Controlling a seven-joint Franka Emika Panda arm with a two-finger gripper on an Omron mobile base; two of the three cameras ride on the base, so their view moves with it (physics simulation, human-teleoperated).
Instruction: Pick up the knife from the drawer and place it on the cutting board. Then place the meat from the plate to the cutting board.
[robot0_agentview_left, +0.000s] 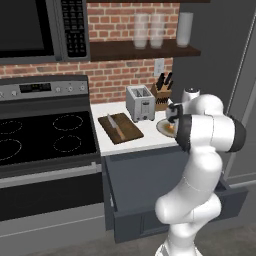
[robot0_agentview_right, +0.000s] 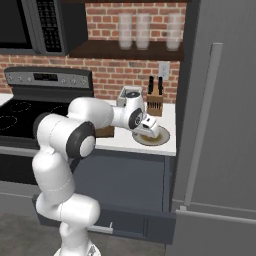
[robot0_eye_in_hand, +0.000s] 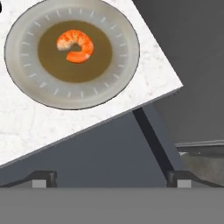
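Here the meat (robot0_eye_in_hand: 75, 45) is a curled orange lump with a paler end, lying in the brown centre of the plate (robot0_eye_in_hand: 26, 83) on the worktop (robot0_eye_in_hand: 22, 127). The claw (robot0_eye_in_hand: 111, 177) hangs spread, empty. From the left, the knife (robot0_agentview_left: 114, 125) lies on the board (robot0_agentview_left: 127, 131), drawer (robot0_agentview_left: 131, 187) open.

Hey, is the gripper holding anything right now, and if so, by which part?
Nothing is held. The gripper is open and empty above the plate; the meat lies on the plate and the knife on the cutting board.
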